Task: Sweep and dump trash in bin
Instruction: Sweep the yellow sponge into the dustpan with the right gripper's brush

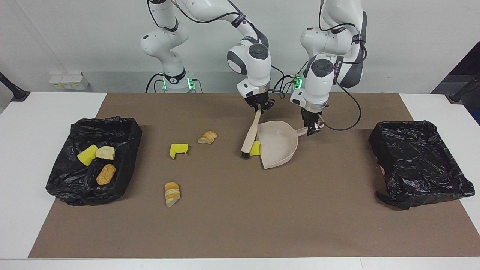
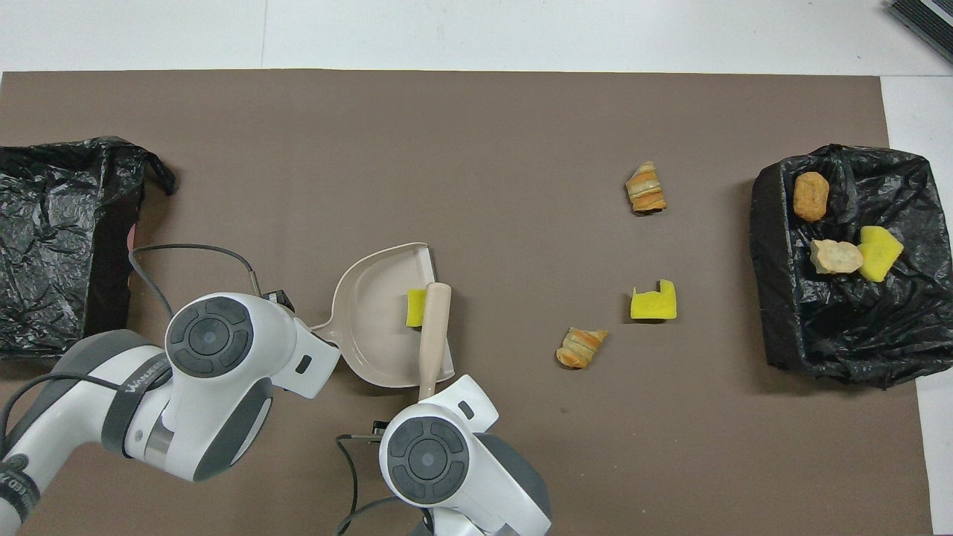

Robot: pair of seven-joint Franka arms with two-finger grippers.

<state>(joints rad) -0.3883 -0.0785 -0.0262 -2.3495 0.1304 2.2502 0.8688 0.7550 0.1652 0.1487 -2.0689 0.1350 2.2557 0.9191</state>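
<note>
- Brush (image 1: 250, 135) hangs from your right gripper (image 1: 259, 108), whose jaws are clamped on the top of its handle; the bristles touch the brown mat (image 1: 240, 225) at the mouth of the dustpan (image 1: 279, 144).
- Your left gripper (image 1: 312, 129) has its jaws closed on the dustpan's handle, and the pan's open edge faces the right arm's end of the desk (image 1: 33, 157).
- A yellow sponge piece (image 1: 255, 149) sits right at the pan's lip, pressed between the bristles and the pan; from overhead you see it (image 2: 415, 308) just inside the edge.
- Three bits lie loose on the mat toward the right arm's end: a bread chunk (image 1: 207, 137), a notched yellow sponge (image 1: 178, 150), and a bread slice stack (image 1: 172, 193), the farthest of them from the robots.
- The black bin (image 1: 67, 180) at the right arm's end holds a yellow sponge (image 1: 87, 155) and two bread pieces (image 1: 105, 152) (image 1: 106, 174).
- A second black bin (image 1: 420, 165) sits at the left arm's end.
</note>
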